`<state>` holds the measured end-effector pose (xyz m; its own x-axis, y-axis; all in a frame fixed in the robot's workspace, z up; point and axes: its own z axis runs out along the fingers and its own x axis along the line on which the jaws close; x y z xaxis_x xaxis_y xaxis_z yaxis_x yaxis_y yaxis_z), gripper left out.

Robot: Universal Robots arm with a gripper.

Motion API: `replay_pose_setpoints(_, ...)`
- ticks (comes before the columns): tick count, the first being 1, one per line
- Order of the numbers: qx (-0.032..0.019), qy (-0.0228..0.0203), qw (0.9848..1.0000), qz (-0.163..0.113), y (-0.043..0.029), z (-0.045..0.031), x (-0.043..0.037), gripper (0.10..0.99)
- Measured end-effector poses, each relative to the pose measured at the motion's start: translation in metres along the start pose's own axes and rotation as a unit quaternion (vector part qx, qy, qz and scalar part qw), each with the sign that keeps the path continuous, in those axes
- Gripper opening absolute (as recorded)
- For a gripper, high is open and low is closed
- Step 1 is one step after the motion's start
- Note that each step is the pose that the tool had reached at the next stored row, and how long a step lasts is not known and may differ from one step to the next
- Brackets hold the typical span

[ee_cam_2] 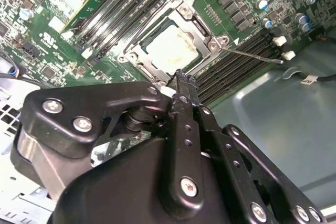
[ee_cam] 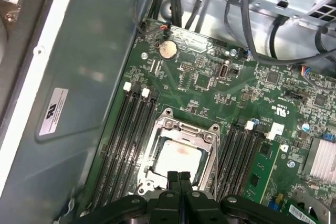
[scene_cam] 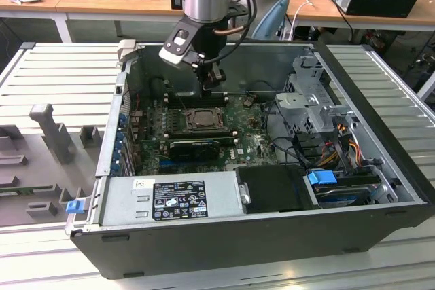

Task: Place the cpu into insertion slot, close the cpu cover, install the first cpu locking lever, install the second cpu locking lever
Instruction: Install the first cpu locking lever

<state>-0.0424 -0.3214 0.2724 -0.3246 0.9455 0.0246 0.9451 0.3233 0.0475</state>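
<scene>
**Gripper.** The gripper (scene_cam: 213,88) hangs over the insertion slot (scene_cam: 185,120), which sits on the motherboard (scene_cam: 253,145) inside the open computer case (scene_cam: 238,244). In both wrist views the two fingertips (ee_cam: 174,177) are pressed together with nothing between them: the jaws are closed and empty.

**CPU.** The cpu (ee_cam: 177,158) lies flat and square inside the insertion slot, silver-grey face up. It is not between the jaws. In the first wrist view the closed fingertips stand over the slot's edge, overlapping the rim of the chip. In the second wrist view the tips (ee_cam_2: 182,78) stand just outside one corner of the slot, beside the chip (ee_cam_2: 170,50). The exterior view shows the tips raised above the slot. The frames do not show whether they touch anything.

**CPU cover.** The cpu cover (ee_cam: 185,128) lies down over the insertion slot, and the chip's face shows through its square window.

**Lever.** In the second wrist view a thin metal lever (ee_cam_2: 252,55) runs from a corner of the insertion slot outward across the memory slots (ee_cam_2: 239,69) beside it. It stands clear of the slot's frame.

**Memory slots.** Long black memory slots (ee_cam: 128,140) flank the insertion slot on two opposite sides.
</scene>
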Motion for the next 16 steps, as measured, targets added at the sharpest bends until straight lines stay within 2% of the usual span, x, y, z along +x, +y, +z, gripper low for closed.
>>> replay_pose_setpoints(13,0.0012,0.0022,0.9988,-0.048,0.0000,0.0000,0.0000,0.106)
replay_pose_setpoints(15,0.0019,0.0035,0.9971,-0.076,0.0000,0.0000,0.0000,0.106)
replay_pose_setpoints(16,0.0020,0.0037,0.9969,-0.079,0.0000,0.0000,0.0000,0.106)
